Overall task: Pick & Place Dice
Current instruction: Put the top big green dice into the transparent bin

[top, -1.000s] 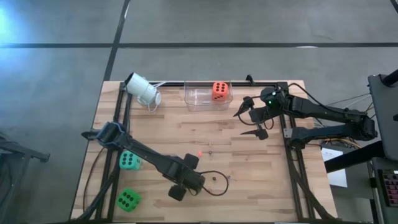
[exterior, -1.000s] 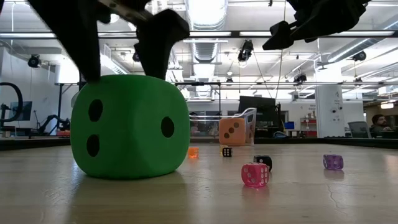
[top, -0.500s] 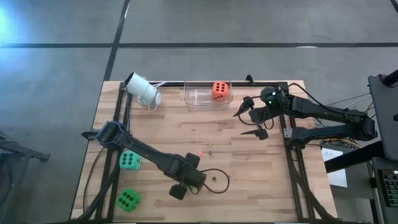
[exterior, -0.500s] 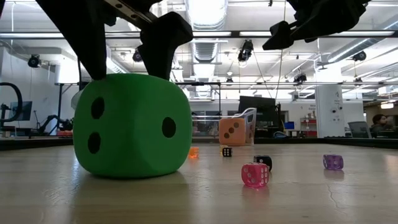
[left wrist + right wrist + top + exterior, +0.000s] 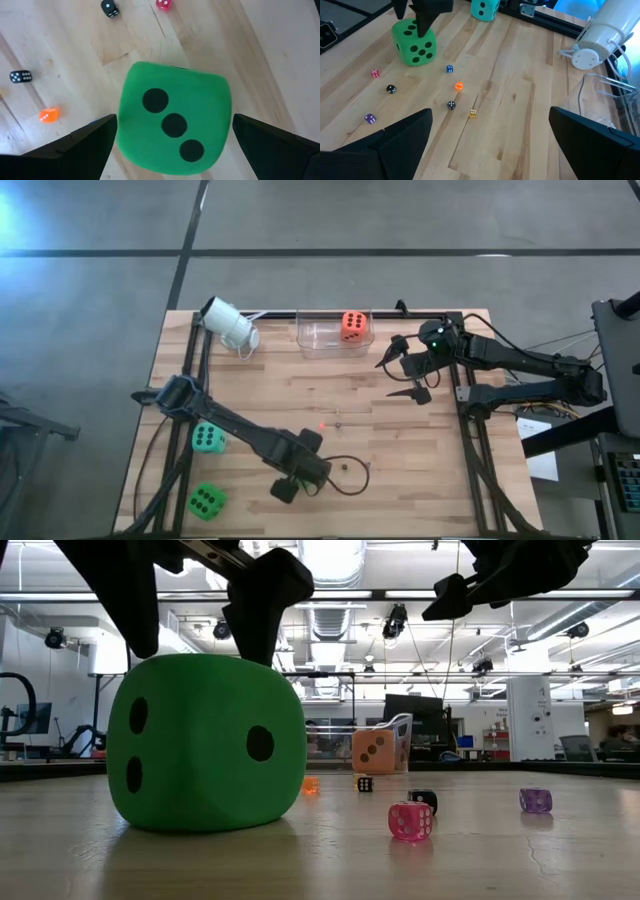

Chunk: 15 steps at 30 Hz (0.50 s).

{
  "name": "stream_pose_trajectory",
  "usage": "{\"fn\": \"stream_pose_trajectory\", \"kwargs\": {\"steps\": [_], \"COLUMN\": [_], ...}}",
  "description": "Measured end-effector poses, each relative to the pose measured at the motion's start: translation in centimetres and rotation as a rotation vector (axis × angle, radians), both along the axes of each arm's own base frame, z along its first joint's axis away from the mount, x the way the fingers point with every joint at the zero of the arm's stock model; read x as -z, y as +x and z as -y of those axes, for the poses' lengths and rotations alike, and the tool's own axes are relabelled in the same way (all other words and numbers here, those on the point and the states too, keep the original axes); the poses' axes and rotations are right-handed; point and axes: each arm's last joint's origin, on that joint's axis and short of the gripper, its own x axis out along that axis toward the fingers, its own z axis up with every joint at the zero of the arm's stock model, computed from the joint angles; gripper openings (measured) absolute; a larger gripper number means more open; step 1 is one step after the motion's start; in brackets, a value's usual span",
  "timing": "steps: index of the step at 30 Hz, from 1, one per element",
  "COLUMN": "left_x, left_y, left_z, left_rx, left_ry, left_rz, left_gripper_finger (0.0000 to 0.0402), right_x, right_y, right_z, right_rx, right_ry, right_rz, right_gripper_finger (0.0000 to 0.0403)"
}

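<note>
target die: green die (image 5: pixel 174 120) sits on the table directly under the left gripper (image 5: pixel 172 137), between its fingers, three-pip face up in the wrist view.
left gripper: jaws spread wide either side of the die, no contact seen; nothing gripped.
change: over the last second the die has shifted and turned slightly in the low view (image 5: pixel 205 743); judged a nudge from the fingers, grasp not yet made.
meaning: pick step at the closing stage; placement is still to be done.
right gripper (image 5: pixel 408 372): parked open well away, near the clear bin (image 5: pixel 322 336) holding the orange-red die (image 5: pixel 352 325).
around: tiny dice just beyond the fingers: pink (image 5: pixel 163 4), black (image 5: pixel 110 8), orange (image 5: pixel 48 115).
obstruction: none between the fingers; tiny dice could be knocked on closing.
</note>
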Motion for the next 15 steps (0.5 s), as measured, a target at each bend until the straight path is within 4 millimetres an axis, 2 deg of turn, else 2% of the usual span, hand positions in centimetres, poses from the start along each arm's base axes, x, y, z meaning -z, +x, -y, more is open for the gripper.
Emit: {"fn": "stream_pose_trajectory", "kwargs": {"steps": [8,15], "left_x": [0.1,1.3], "left_y": [0.0,-0.1], "left_z": [0.0,-0.3], "left_rx": [0.007,0.023], "left_ry": [0.007,0.005], "left_rz": [0.002,0.008], "left_gripper_finger": [0.0400,0.0400], "right_x": [0.0,0.0], "right_y": [0.0,0.0], "right_z": [0.0,0.0], "right_rx": [0.000,0.000], "right_ry": [0.000,0.000], "right_rz": [0.000,0.000], "right_gripper_finger": [0.0400,0.0400]}}
